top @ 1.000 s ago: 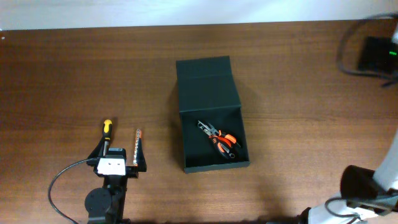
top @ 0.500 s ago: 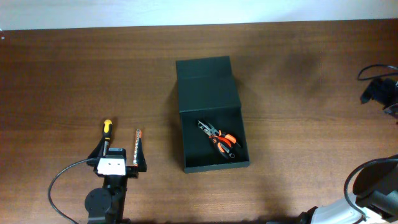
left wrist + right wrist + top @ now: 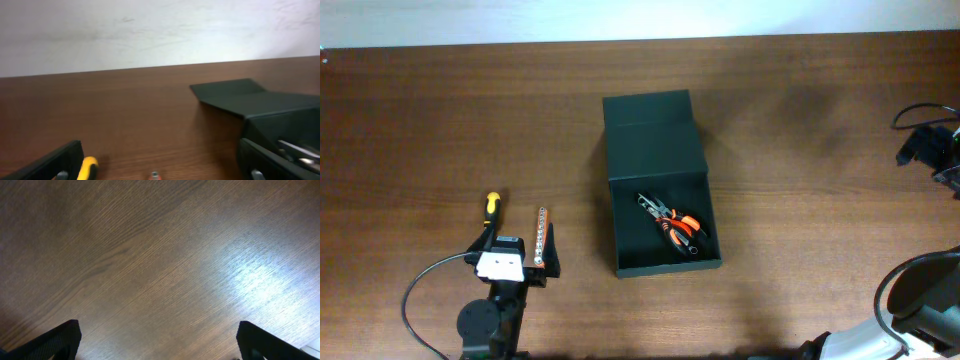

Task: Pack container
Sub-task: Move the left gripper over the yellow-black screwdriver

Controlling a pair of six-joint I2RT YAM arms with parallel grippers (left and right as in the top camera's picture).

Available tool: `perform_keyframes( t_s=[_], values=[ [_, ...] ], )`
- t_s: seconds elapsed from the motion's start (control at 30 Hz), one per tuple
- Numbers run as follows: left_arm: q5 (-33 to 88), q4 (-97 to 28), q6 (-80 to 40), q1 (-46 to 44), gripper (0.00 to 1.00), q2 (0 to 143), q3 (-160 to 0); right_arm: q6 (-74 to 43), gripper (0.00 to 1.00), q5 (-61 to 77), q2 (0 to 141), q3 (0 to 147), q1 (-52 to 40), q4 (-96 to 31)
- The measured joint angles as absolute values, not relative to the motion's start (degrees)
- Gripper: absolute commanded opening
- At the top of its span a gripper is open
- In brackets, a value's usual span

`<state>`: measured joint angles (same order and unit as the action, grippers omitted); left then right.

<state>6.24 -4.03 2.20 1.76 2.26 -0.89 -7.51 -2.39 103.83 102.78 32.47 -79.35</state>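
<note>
Container sits mid-table with lid flapped open, orange pliers inside, your left gripper jaws spread wide by the yellow screwdriver, your right gripper jaws spread too, over the table

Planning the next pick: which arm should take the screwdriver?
Left. The left gripper, open, sits right beside the screwdriver; the right gripper is over bare table, beyond the container.

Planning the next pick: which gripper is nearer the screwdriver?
Left. The left gripper is open just on the near side of the screwdriver. The right gripper is far off, beyond the container on its other side.
</note>
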Motion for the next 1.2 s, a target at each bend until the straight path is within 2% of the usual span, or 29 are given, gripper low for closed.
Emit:
perform_keyframes(
  t_s=[0.1, 0.2, 0.4, 0.5, 0.8, 0.9, 1.07, 1.2],
  values=[
    [7.9, -5.0, 0.1, 1.8, 0.99, 2.3, -1.4, -7.5, 0.99, -2.4, 103.8, 102.8, 32.5, -79.3],
    [7.6, -12.8, -1.4, 1.8, 0.99, 3.0, -6.6, -7.6, 0.99, -2.2, 103.8, 102.8, 32.5, -79.3],
    [-2.0, -38.9, 0.3, 1.8, 0.99, 13.7, -34.6, -7.6, 0.99, -2.1, 103.8, 102.7, 32.5, -79.2],
    [-5.7, -46.9, 2.5, 1.8, 0.99, 21.0, -44.3, -7.5, 0.99, -2.0, 103.8, 102.7, 32.5, -79.2],
    [-4.9, -49.8, 1.3, 2.5, 0.99, 36.6, -46.6, -7.5, 0.99, -2.0, 103.8, 102.7, 32.5, -79.2],
    [-2.8, -58.2, 0.2, 4.4, 0.99, 47.4, -53.3, -7.5, 0.99, -2.0, 103.8, 102.7, 32.5, -79.2],
    [-1.9, -73.5, 1.2, 8.8, 0.99, 69.4, -74.5, -7.6, 0.99, -2.0, 103.8, 102.7, 32.5, -79.2],
    [-1.6, -74.7, 1.8, 9.4, 0.99, 80.7, -82.9, -7.5, 0.99, -2.0, 103.8, 102.7, 32.5, -79.2]
  ],
)
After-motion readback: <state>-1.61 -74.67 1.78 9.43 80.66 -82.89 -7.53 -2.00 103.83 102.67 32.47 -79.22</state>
